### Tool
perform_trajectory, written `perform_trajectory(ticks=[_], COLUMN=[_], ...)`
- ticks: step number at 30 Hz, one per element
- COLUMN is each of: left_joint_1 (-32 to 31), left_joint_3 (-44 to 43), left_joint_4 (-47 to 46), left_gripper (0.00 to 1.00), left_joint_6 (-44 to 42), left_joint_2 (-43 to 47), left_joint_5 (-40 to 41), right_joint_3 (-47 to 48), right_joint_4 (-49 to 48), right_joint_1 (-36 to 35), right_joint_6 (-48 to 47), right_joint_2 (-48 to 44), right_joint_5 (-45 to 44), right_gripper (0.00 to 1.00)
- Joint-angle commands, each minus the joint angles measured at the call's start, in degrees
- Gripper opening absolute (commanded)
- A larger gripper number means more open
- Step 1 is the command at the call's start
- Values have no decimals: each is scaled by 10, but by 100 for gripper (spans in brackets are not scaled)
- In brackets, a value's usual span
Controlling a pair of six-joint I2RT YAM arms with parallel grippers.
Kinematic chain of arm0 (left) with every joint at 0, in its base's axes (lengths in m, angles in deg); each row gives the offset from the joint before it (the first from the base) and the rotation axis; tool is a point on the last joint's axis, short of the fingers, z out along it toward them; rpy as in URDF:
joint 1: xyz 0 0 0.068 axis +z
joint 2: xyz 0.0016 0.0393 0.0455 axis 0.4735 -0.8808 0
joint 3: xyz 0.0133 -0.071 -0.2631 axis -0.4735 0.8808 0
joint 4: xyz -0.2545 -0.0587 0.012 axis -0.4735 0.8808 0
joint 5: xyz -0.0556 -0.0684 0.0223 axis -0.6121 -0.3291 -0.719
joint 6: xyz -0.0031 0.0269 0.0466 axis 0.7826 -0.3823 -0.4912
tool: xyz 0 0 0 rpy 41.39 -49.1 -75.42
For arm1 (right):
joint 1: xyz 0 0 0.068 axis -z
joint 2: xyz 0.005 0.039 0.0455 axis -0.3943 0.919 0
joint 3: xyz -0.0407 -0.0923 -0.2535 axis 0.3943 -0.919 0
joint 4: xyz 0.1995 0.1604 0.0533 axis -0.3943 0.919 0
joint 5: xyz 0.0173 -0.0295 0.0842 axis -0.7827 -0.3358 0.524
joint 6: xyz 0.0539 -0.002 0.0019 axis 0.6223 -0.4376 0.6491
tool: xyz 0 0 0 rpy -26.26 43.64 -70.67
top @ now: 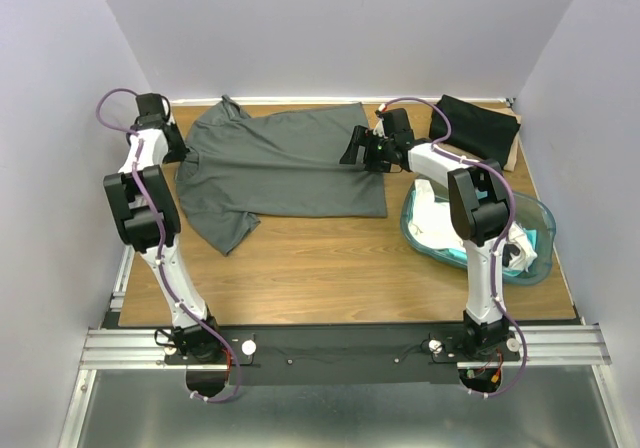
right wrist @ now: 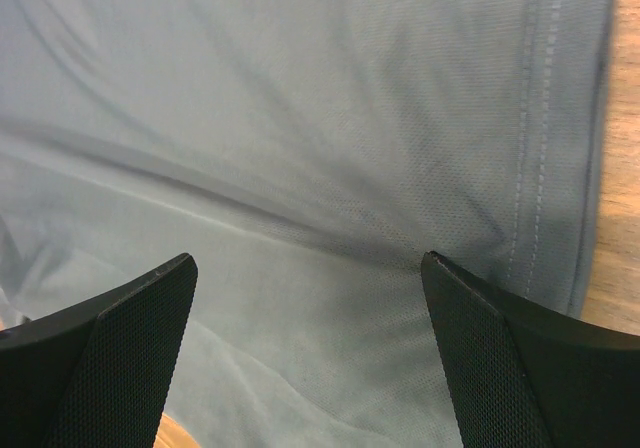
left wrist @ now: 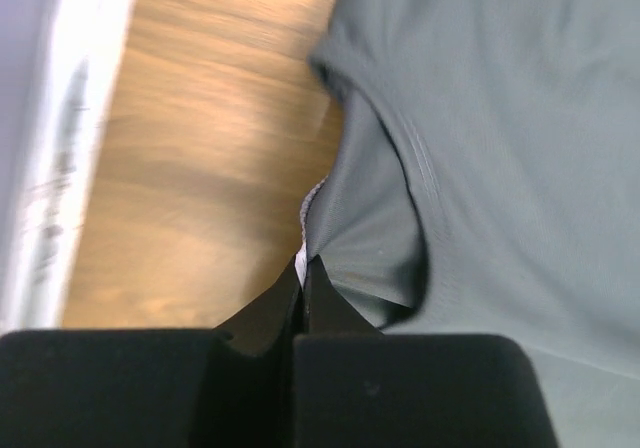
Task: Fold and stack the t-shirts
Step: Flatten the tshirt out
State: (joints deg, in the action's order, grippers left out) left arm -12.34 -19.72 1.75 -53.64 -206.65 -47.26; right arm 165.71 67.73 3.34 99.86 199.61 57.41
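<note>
Now: one grey shirt pinched at its edge

One grey t-shirt [top: 280, 163] lies spread flat on the wooden surface [top: 330, 268], towards 12 o'clock. One black t-shirt [top: 478, 128] sits folded at 1 o'clock. One teal tub [top: 540, 238] at 3 o'clock holds white cloth [top: 428, 213]; how many pieces cannot be told.

The left hand [left wrist: 303, 278], at 10 o'clock, has its fingers pressed together on the grey shirt's left edge, and the fabric puckers at the pinch. The right hand [right wrist: 308, 260] is over the shirt's right end near the stitched hem [right wrist: 530, 168], fingers wide apart and holding nothing.
</note>
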Motion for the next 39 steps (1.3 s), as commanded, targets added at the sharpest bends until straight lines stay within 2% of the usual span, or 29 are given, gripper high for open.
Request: perform_trajectory(ticks=[1, 7, 8, 9, 10, 12, 14, 22, 28, 39], left_joint_1=[14, 17, 17, 17, 17, 17, 16, -15, -36, -37], left_joint_3=[-17, 7, 17, 23, 28, 34, 37, 16, -20, -102], left_joint_4=[17, 11, 5, 3, -1, -4, -9, -46, -59, -20], left_gripper=[7, 14, 19, 32, 33, 48, 56, 64, 66, 66], left_joint_6=[-8, -7, -4, -3, -2, 3, 5, 43, 73, 69], left_joint_2=[56, 61, 61, 61, 61, 61, 63, 61, -17, -128], left_joint_5=[61, 61, 55, 52, 48, 34, 25, -43, -117, -118], right_joint_3=[-20, -23, -24, -25, -25, -24, -22, -4, 8, 104], right_joint_4=[51, 53, 54, 54, 54, 54, 54, 53, 53, 54], right_joint_1=[7, 8, 7, 7, 7, 7, 7, 8, 6, 6], right_joint_6=[0, 1, 1, 0, 0, -1, -5, -27, -48, -74], right_joint_2=[24, 25, 23, 24, 23, 23, 23, 19, -5, 39], right_joint_5=[-47, -46, -47, -46, -47, -42, -38, -10, -4, -4], right_gripper=[100, 100, 100, 100, 100, 100, 100, 100, 100, 100])
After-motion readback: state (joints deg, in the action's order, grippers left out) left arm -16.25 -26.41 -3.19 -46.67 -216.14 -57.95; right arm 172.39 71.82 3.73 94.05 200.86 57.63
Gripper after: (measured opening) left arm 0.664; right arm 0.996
